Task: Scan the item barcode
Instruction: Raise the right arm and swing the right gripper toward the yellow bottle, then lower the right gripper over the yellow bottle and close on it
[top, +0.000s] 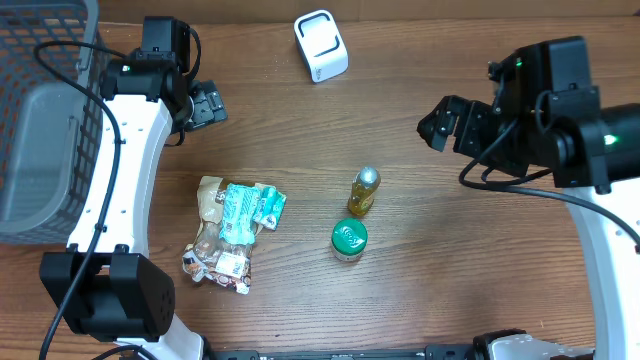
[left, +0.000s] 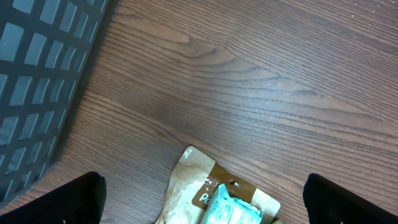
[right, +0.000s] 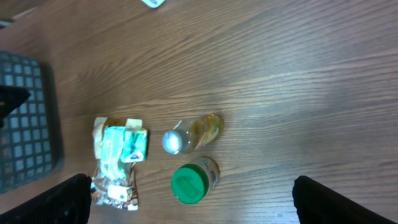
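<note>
White boxy plastic barcode scanner (top: 321, 45): sitting at the wooden worktop's (top: 450, 270) far edge, well apart from silver-capped yellow bottle (top: 364, 191), green-lidded jar (top: 350, 239) and crinkly snack packets (top: 230, 225). Hovering with left fingers (left: 81, 199) and right fingers (right: 62, 199) spread wide, gripping nothing.

Matt wood-grain table (top: 450, 280), glossy pouch (top: 228, 225)

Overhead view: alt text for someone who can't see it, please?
On a wooden table sit snack packets, a small bottle, a green-lidded jar and a white scanner. The left gripper and right gripper hover open, holding nothing.
</note>
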